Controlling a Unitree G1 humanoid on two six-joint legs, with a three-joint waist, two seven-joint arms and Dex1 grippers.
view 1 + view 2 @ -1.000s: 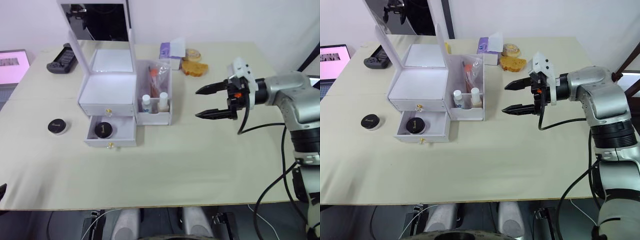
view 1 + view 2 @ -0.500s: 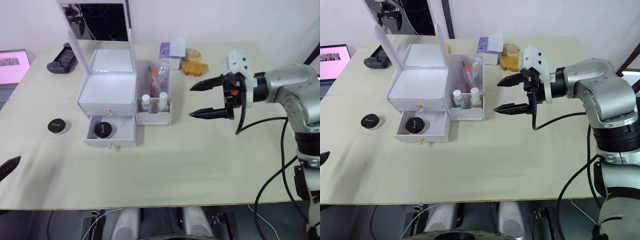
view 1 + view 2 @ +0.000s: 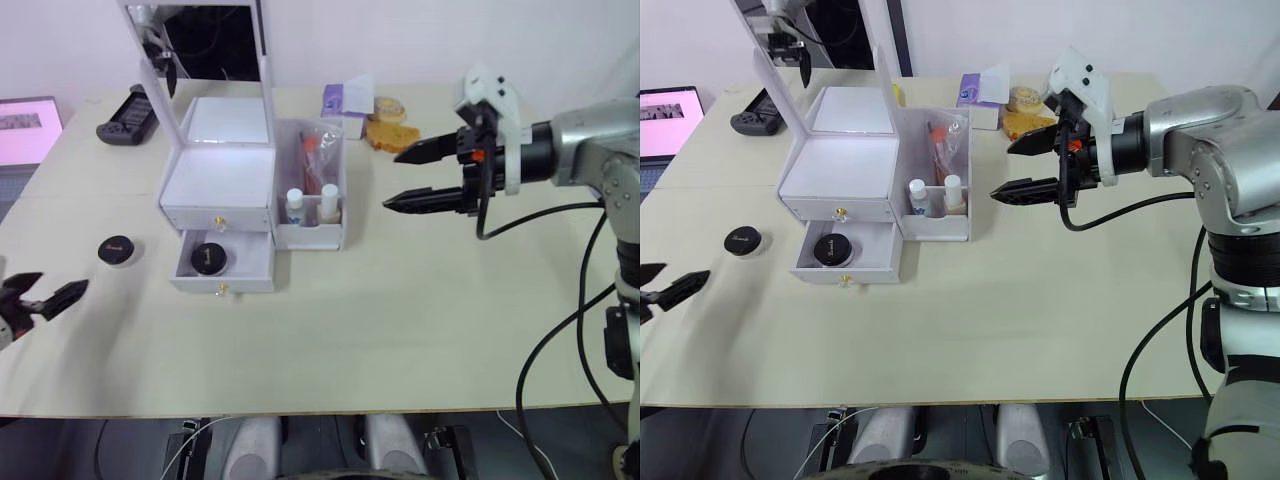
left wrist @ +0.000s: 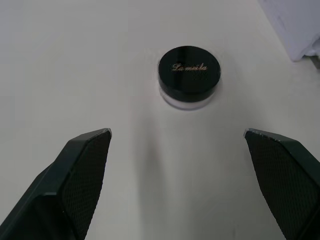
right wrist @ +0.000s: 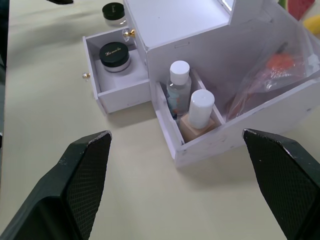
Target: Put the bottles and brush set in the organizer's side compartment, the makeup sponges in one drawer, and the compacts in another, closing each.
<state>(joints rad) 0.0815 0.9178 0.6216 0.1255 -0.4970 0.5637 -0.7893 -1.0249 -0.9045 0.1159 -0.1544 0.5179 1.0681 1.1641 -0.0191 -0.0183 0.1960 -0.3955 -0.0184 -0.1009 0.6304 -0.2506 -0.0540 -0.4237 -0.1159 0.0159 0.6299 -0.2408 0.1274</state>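
Observation:
The white organizer stands with its mirror lid raised. Its side compartment holds the two bottles and the brush set. The upper drawer is shut; the lower drawer is pulled out with one black compact inside. A second compact sits on the table to the organizer's left. My left gripper is open, low over the table just short of that compact. My right gripper hangs open to the right of the side compartment. The makeup sponges are hidden.
Behind the organizer lie a purple tissue pack and yellow-orange items. A black controller and a pink-lit screen sit at the far left. The cream table is bare in front.
My left gripper has come in from the left edge towards the loose compact. The right gripper has lifted a little.

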